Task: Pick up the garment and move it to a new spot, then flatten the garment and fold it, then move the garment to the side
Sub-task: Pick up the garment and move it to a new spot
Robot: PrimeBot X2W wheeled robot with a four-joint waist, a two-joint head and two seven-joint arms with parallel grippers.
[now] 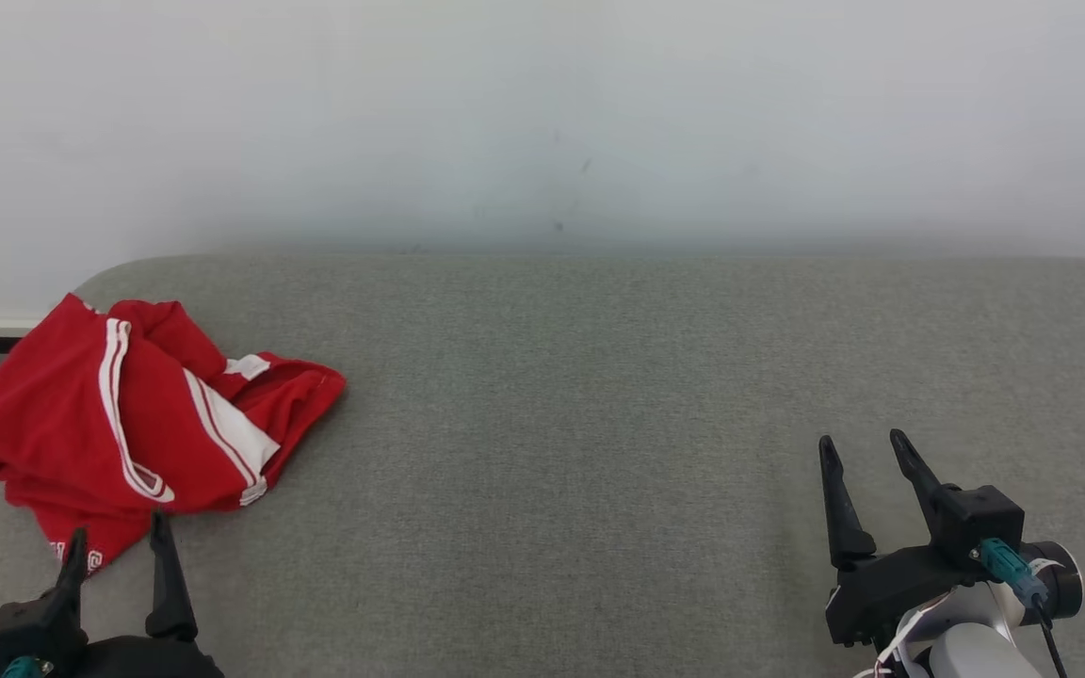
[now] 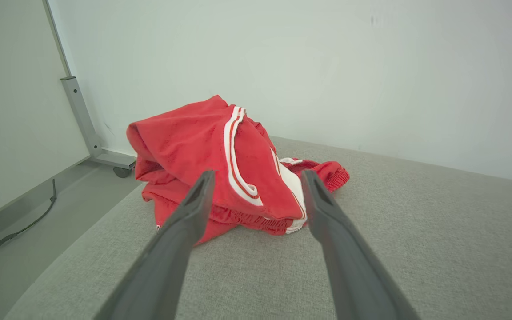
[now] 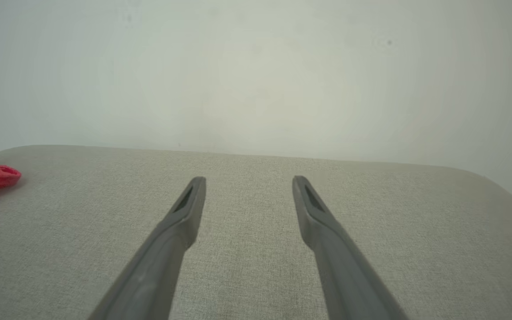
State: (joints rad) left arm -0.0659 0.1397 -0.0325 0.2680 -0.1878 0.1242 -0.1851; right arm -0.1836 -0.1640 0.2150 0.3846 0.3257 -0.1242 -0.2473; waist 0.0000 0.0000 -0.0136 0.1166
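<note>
We see garment [image 1: 128, 414] bunched left-centre | left gripper [image 1: 119, 541] spread wide near it, apparently for grabbing | right gripper [image 1: 867, 452] spread, empty, lower right.

A grey fabric surface [image 1: 599, 377] meets a plain pale wall [image 1: 542, 113], evenly lit.

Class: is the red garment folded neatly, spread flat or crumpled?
Crumpled: the red garment lies bunched in uneven, overlapping layers.

Wide-apart pincer [image 3: 248, 179] over grey cushion [image 3: 416, 231]
</note>
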